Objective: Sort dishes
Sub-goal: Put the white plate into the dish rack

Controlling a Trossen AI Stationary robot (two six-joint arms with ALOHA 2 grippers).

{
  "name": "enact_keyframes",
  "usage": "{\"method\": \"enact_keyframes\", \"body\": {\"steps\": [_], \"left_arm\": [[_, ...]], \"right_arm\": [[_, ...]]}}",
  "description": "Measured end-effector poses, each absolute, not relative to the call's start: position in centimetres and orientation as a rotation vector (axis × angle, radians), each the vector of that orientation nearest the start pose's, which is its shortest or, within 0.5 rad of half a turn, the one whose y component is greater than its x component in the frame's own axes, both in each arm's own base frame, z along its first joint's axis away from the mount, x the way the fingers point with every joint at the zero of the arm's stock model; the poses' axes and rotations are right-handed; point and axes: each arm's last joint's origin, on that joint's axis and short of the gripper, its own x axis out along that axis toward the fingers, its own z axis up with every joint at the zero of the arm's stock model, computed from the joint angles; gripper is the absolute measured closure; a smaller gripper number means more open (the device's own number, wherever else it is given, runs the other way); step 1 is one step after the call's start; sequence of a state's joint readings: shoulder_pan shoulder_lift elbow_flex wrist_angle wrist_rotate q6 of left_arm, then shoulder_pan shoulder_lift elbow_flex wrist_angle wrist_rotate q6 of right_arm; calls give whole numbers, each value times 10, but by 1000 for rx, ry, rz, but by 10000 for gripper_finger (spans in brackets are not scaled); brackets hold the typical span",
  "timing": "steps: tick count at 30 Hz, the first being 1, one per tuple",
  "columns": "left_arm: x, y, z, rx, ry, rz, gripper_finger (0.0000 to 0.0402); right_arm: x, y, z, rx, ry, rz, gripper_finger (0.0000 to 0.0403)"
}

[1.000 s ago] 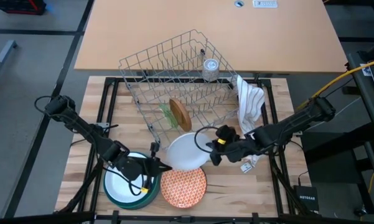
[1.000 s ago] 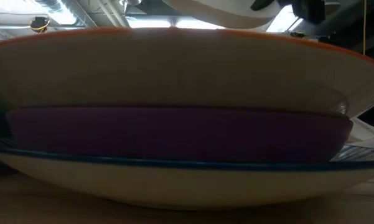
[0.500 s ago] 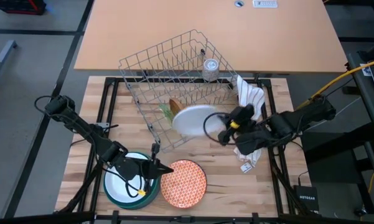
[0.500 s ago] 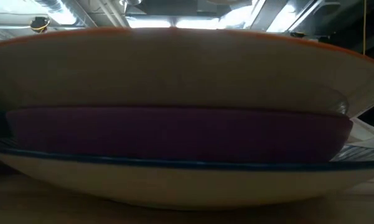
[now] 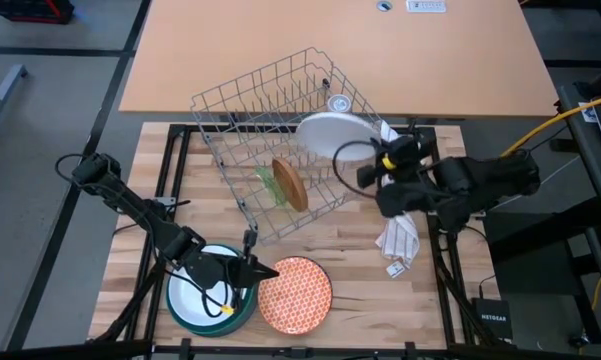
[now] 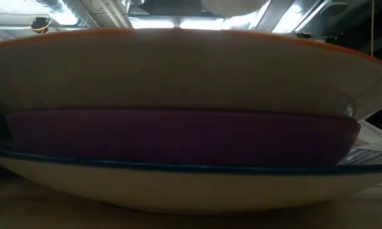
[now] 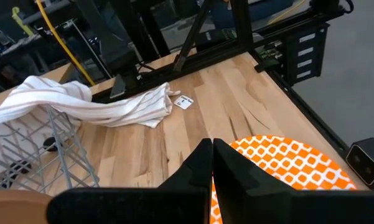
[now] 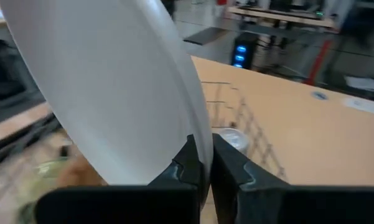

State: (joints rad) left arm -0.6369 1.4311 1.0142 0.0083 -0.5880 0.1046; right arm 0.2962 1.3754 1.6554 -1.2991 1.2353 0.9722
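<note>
1. Landmark: the grey wire rack [image 5: 280, 140], lying tilted across the far half of the wooden table [image 5: 355, 290].
2. Right gripper [image 5: 368, 165] is at the rack's right end, fingers clamped on the rim of a white plate [image 5: 332, 133]; the right wrist view shows the rim pinched between both fingers [image 8: 188, 163]. The plate hangs over the rack's right part, clear of the table.
3. Left gripper [image 5: 263, 269] is in front of the rack, near the table's front edge, fingers pressed together with nothing between them. It sits between the teal bowl stack [image 5: 208, 300] and the orange-patterned plate [image 5: 294, 294].
4. Task things: a brown dish [image 5: 291, 184] and a clear green one [image 5: 269, 185] stand on edge inside the rack. The teal stack, white dish on top, is front-left of the rack. The orange-patterned plate is straight in front of it; the low view shows it topping a purple dish [image 6: 178, 137] and a white blue-rimmed one [image 6: 178, 184].
5. White striped cloth [image 5: 400, 215] lies just off the rack's right end, under the right arm.
6. Step in hand, my read: right arm carrying the white plate at the rack; destination unclear, whether a rack slot or a pile.
7. Next move calls for: keeping the rim grip firm, tilting the plate to match its target, and clearing the wires and cloth before release.
</note>
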Motion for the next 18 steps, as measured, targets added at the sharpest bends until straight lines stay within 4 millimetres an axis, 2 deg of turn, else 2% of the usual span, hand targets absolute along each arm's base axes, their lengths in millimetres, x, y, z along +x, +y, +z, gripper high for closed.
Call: {"method": "enact_keyframes", "body": {"steps": [7, 12, 18], "left_arm": [[262, -174, 281, 360, 368, -67, 400], [262, -173, 280, 370, 380, -64, 400], [264, -170, 279, 373, 388, -55, 400]], "right_arm": [[221, 0, 408, 171, 444, -1261, 388], [229, -25, 395, 171, 561, -1355, 388], [235, -61, 384, 207, 623, -1497, 388]]}}
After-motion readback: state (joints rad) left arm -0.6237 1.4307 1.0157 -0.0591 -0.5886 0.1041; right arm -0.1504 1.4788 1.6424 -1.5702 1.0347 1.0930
